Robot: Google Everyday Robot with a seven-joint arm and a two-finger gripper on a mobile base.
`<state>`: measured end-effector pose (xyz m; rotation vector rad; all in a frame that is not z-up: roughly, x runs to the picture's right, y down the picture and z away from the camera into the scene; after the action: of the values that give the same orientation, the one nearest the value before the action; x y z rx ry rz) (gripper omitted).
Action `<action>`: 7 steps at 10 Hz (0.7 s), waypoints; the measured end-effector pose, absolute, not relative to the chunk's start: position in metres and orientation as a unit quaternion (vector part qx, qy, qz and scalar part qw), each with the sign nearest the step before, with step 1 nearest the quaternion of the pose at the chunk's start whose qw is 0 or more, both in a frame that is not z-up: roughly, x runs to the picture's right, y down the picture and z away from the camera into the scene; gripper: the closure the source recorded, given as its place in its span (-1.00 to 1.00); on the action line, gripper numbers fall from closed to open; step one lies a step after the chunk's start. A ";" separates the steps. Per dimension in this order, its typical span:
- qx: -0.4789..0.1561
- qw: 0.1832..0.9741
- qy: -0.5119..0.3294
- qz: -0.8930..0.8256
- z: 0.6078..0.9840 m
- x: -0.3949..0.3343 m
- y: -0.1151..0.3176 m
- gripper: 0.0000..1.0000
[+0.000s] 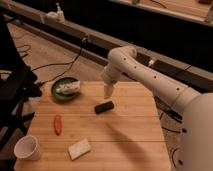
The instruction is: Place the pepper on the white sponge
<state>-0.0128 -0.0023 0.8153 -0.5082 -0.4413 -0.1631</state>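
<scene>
Elevated oblique view, jaws over table [125,135]

Warm light falls on the table [131,131], the hand [108,92] pale above its far side, surroundings dim.

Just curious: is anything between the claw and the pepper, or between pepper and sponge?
Nothing visible. The claw hangs above the table; the black block near it lies off the path to the pepper. Bare wood separates pepper from white sponge.
</scene>
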 end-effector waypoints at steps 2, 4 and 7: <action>-0.266 0.915 -0.272 -0.131 0.809 -0.065 0.015 -0.60; -0.289 0.878 -0.338 -0.180 0.789 -0.117 0.041 -0.60; -0.305 0.848 -0.380 -0.211 0.770 -0.141 0.059 -0.60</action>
<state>-0.1406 0.0586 0.7696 -0.6428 -0.8006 -0.4451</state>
